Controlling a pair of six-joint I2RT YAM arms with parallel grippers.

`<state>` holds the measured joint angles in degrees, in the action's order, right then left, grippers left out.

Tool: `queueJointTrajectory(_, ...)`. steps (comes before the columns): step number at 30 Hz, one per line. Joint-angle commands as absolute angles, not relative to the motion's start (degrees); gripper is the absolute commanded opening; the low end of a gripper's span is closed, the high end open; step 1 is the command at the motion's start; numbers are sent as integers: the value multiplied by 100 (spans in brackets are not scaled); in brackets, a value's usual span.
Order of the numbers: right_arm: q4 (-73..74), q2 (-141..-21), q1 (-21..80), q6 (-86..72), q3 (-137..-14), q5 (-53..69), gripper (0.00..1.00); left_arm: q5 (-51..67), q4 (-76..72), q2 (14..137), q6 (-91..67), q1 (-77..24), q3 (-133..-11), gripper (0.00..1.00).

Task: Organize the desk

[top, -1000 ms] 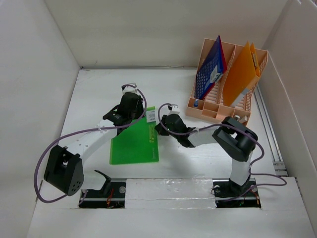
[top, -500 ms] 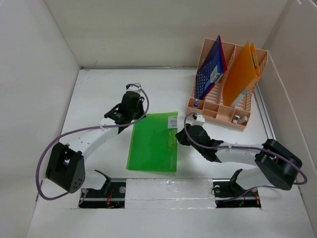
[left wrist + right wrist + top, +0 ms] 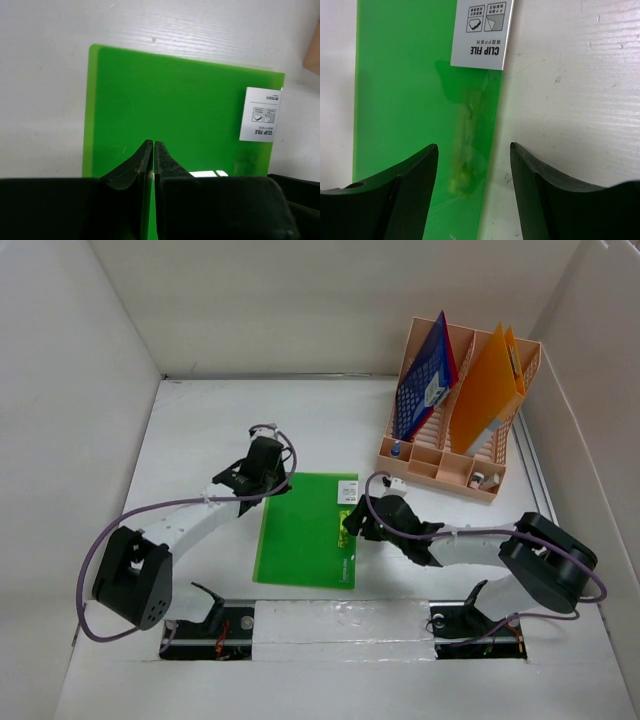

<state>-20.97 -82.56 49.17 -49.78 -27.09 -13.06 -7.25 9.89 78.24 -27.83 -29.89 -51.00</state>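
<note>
We see the green folder (image 3: 308, 530) flat mid-desk (image 3: 200, 430), long axis 12 to 6, with our right gripper (image 3: 472, 149) spread wide astride its 3 o'clock edge and our left gripper (image 3: 152, 145) shut tight at its 10 o'clock corner.

Left claw (image 3: 153, 144): tips pressed together over green folder (image 3: 175, 100); whether folder edge sits pinched between them, cannot tell. Folder's lower part hidden behind claw body at bottom of frame.

Right claw (image 3: 473, 145): finger roots cut off by bottom edge; folder runs off top and bottom edges there.

Clip (image 3: 465, 155) inside folder: only blurred shape through cover.

Label (image 3: 482, 32): top cut off, small print unreadable.

Rack (image 3: 312, 52): only peach corner at right edge.

Small items (image 3: 478, 478) in rack's front pockets: too small to identify.
</note>
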Motion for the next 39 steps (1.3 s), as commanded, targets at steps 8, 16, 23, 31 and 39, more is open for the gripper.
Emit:
queueJointTrajectory(8, -2575, -8534, 4711, -5106, -2549, -844, 70, -1336, 264, 6864, -4596, -2813, -3402, 9)
queueJointTrajectory(16, -3067, -8710, 4438, -5080, -2285, -361, 78, -977, -420, 7163, -5010, -2454, -2805, 14)
queueJointTrajectory(23, -3234, -8938, 4271, -5054, -2303, -114, 83, -651, -633, 7137, -4878, -2206, -2742, 16)
queueJointTrajectory(31, -3349, -9150, 4166, -5053, -2426, -44, 84, 596, -1089, 7778, -4702, -1925, -2918, 16)
queueJointTrajectory(39, -3568, -9395, 4061, -5018, -2549, 394, 85, 1564, -1793, 8595, -4826, -1661, -2681, 16)
